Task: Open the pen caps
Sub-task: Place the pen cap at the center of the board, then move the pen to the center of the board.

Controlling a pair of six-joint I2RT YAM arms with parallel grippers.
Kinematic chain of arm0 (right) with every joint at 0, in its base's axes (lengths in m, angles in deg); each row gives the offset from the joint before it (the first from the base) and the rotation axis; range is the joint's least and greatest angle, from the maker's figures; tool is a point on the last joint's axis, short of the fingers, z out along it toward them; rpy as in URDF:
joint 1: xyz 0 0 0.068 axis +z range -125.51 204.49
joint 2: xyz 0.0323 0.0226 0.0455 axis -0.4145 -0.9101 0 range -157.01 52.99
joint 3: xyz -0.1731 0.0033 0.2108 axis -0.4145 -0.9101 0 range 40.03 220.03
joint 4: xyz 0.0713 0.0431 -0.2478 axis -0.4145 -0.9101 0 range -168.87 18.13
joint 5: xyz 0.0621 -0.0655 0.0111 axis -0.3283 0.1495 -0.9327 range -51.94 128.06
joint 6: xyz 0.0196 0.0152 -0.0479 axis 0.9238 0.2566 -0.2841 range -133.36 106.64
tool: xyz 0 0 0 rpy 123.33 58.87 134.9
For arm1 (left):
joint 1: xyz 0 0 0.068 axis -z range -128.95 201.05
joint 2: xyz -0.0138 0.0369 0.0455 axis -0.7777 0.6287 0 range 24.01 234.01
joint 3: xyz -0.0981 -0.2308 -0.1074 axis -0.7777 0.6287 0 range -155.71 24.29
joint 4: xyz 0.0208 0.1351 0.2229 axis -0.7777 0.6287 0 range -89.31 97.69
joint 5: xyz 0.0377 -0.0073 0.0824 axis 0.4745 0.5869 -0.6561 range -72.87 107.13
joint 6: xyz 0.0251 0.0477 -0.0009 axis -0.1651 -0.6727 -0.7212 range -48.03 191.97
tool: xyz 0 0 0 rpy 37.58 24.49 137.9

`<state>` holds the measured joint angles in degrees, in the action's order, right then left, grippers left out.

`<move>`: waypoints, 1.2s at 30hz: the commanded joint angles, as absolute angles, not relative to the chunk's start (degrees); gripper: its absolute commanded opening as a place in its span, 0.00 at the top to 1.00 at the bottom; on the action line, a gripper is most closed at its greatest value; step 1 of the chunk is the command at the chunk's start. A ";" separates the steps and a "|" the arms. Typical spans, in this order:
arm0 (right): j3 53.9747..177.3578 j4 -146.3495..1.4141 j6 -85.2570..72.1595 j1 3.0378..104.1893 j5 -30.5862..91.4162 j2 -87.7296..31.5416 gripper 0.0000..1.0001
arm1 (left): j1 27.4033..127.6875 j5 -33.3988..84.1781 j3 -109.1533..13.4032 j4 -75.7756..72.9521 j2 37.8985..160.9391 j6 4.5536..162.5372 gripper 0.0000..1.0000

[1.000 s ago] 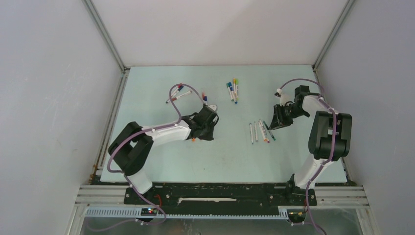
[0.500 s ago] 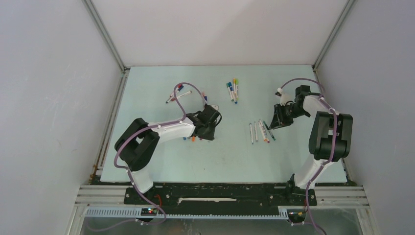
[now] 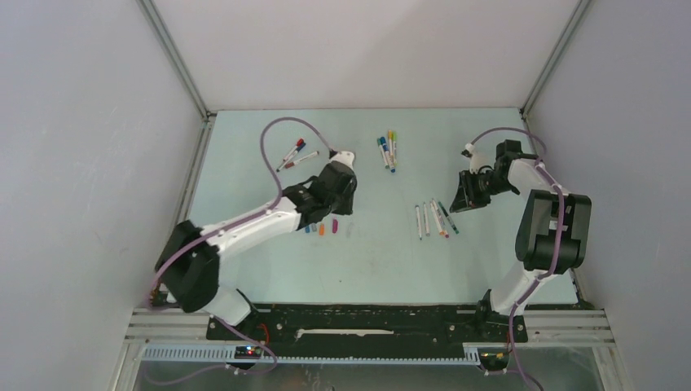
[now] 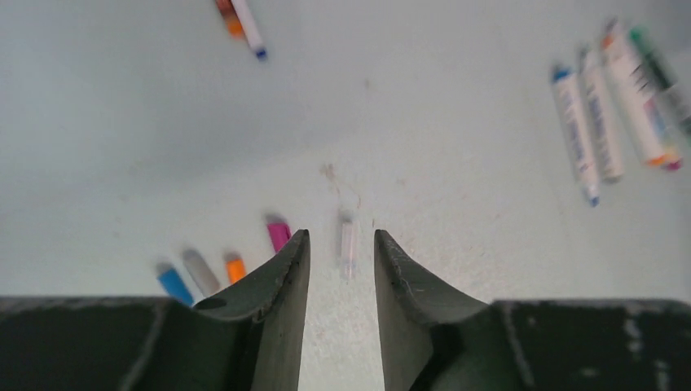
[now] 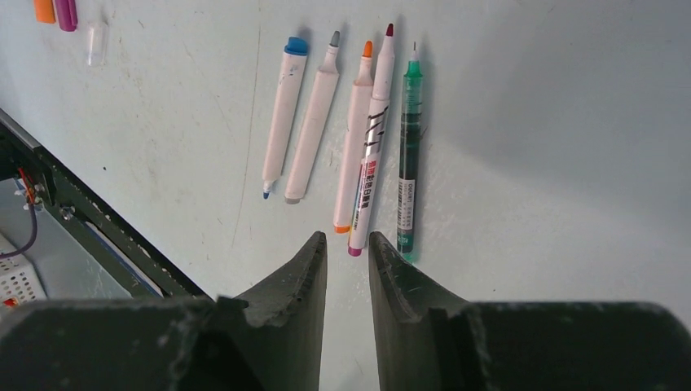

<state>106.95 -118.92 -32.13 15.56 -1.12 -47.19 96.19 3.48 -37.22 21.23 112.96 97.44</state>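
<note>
Loose pen caps [image 3: 321,229] lie in a row mid-table just near of the left gripper [image 4: 341,244], fingers slightly apart, empty; right gripper [image 5: 348,244] likewise gapped, empty, above five pens [image 5: 350,138]; capped pens [image 3: 388,151] far.

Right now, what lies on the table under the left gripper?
Below the left gripper lies a clear cap between its open fingers, with purple, orange, grey and blue caps alongside. The gripper body hides anything nearer.
</note>
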 commanded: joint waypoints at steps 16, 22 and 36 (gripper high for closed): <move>108.94 -119.86 -34.45 14.64 -4.57 -42.07 0.72 | 86.57 -4.85 -36.25 6.14 99.81 94.28 0.00; 108.95 -119.96 -34.63 14.47 -4.66 -41.88 0.72 | 80.62 8.50 -49.47 19.28 115.22 99.24 0.00; 108.94 -120.10 -35.07 13.98 -4.92 -41.57 0.72 | 76.68 8.89 -83.75 41.65 145.97 96.60 0.36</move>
